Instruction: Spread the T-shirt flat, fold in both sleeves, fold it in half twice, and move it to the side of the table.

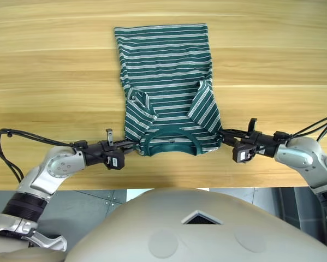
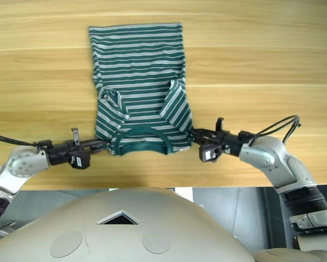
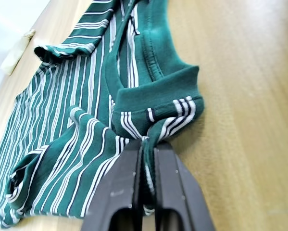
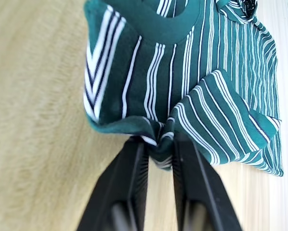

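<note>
A green T-shirt [image 1: 166,82] with white stripes lies flat on the wooden table [image 1: 43,82], both sleeves folded in over the body, collar toward the near edge. My left gripper [image 1: 131,144] is shut on the T-shirt's near left shoulder corner, where cloth [image 3: 148,139] bunches between the black fingers [image 3: 117,192]. My right gripper [image 1: 224,132] is shut on the near right shoulder corner, the fabric [image 4: 158,139] pinched between its fingers [image 4: 129,187]. Both grippers sit low at the table surface on either side of the collar [image 1: 170,139].
Bare wood [image 1: 272,71] stretches to the left, right and far side of the shirt. The table's near edge [image 1: 70,188] runs just behind both grippers. Cables [image 1: 2,144] loop off each forearm.
</note>
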Robot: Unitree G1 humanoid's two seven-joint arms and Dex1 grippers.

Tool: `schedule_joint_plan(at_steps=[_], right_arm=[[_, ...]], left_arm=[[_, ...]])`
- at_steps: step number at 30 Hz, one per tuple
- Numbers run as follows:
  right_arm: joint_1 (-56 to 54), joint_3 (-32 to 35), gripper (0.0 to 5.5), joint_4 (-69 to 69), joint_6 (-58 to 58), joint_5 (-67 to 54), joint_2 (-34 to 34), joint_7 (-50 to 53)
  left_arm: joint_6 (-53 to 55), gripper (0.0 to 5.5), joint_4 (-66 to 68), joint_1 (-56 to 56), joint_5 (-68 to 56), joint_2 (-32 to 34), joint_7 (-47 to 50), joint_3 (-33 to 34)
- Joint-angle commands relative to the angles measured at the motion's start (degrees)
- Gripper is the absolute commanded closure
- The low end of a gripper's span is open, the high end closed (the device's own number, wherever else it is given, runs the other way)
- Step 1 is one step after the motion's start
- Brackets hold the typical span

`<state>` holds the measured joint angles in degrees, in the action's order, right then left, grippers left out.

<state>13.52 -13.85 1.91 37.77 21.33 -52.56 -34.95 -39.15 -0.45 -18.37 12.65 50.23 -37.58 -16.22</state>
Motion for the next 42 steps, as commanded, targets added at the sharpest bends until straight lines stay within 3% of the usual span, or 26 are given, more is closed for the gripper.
schedule_joint_plan(at_steps=[1,11,16,20,26,35,42], right_arm=[[1.96,2.11,5.47,1.24,-0.75,-0.40,-0.57,0.81],[16.14,8.98,5.49,12.56,-4.87,-6.97,1.19,2.90],[18.72,11.08,5.49,15.46,-6.35,-9.56,4.03,4.15],[8.32,11.86,5.49,14.32,-7.11,-12.27,8.89,6.62],[-12.63,9.37,5.49,1.78,-9.40,-5.70,16.40,12.40],[-35.33,1.91,5.49,-27.83,-8.71,5.86,26.78,25.02],[-50.38,-2.35,5.49,-55.44,-4.81,10.33,32.06,36.59]], left_arm=[[2.01,5.39,-0.93,-3.93,-0.18,-0.23,1.21,1.48],[3.98,5.39,-11.72,-16.57,-2.41,0.13,2.18,4.53],[3.80,5.39,-13.51,-18.45,-4.63,-0.86,4.39,9.57],[4.23,5.39,-10.97,-7.21,-7.28,-5.85,6.64,10.98],[6.16,5.39,1.26,12.74,-5.86,-15.63,10.40,9.17],[5.60,5.39,28.47,34.48,1.48,-23.23,20.04,8.85],[1.60,5.39,51.23,45.08,5.58,-27.42,28.07,6.82]])
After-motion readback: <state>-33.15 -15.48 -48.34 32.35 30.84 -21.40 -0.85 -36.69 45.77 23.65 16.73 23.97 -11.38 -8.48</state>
